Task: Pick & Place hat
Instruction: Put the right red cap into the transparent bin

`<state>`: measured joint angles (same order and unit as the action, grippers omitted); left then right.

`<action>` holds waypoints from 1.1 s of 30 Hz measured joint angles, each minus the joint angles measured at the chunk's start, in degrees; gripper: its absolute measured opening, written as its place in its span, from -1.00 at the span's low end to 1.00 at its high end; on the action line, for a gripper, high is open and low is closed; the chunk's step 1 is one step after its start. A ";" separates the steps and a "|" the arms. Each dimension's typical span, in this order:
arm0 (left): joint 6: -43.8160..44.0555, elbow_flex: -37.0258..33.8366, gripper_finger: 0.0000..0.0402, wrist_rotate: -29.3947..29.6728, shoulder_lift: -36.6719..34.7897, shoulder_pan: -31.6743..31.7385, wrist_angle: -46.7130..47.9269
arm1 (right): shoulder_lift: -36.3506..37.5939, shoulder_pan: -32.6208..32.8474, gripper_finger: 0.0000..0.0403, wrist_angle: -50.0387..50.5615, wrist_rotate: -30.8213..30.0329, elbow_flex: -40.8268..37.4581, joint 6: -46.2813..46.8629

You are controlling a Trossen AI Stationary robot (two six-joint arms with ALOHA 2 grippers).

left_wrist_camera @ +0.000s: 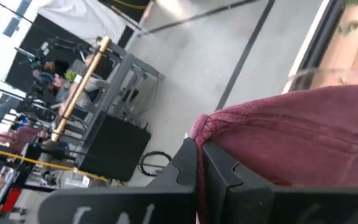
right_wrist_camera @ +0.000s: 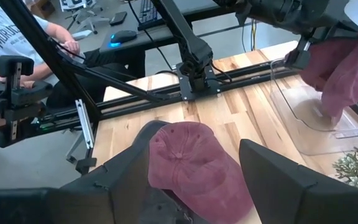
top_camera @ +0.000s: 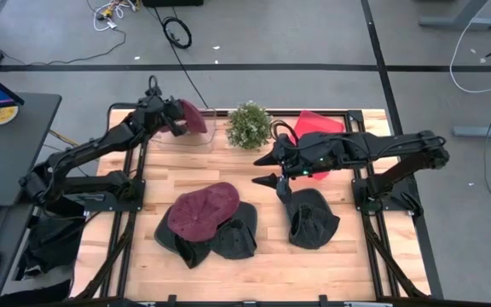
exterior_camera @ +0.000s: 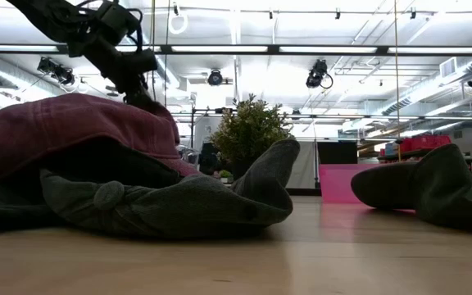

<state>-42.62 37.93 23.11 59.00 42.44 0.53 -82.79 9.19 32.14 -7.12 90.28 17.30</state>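
Note:
My left gripper (top_camera: pixel 177 117) is at the table's far left, shut on a maroon hat (top_camera: pixel 194 115) that it holds over a clear plastic bin (right_wrist_camera: pixel 319 118). My right gripper (top_camera: pixel 264 169) hovers open above the table's middle, touching nothing. In the right wrist view its fingers stand on either side of a second maroon cap (right_wrist_camera: pixel 197 168), well above it. That cap (top_camera: pixel 205 209) lies on top of a pile of dark hats (top_camera: pixel 216 240). Another dark hat (top_camera: pixel 314 220) lies on the table to the right. My left gripper (left_wrist_camera: pixel 199 163) pinches the maroon hat's stitched edge (left_wrist_camera: pixel 205 127) between its two fingers, coming slantwise from the table's left. The hat is lifted clear and hangs below the fingers (right_wrist_camera: pixel 300 56), with its lower end (right_wrist_camera: pixel 334 102) down over the clear bin.
A small potted plant (top_camera: pixel 248 125) stands at the far edge between the arms. A red-pink box (top_camera: pixel 318 128) sits behind the right arm. Bare wood (top_camera: pixel 271 256) shows between the hat piles. A seated person (right_wrist_camera: pixel 17 37) is beyond the table's left side.

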 joint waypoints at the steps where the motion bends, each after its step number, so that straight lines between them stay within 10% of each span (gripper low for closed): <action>1: -0.04 0.00 -0.98 0.15 0.32 0.15 0.34 | -0.24 0.00 0.25 0.04 -0.02 0.00 -0.02; 33: 1.68 0.02 -0.92 -5.35 14.17 0.11 13.01 | -0.87 0.00 0.25 -0.46 0.00 0.00 -1.31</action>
<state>-40.93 37.95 17.76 73.17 42.54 13.54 -83.66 9.19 31.68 -7.11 90.28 15.99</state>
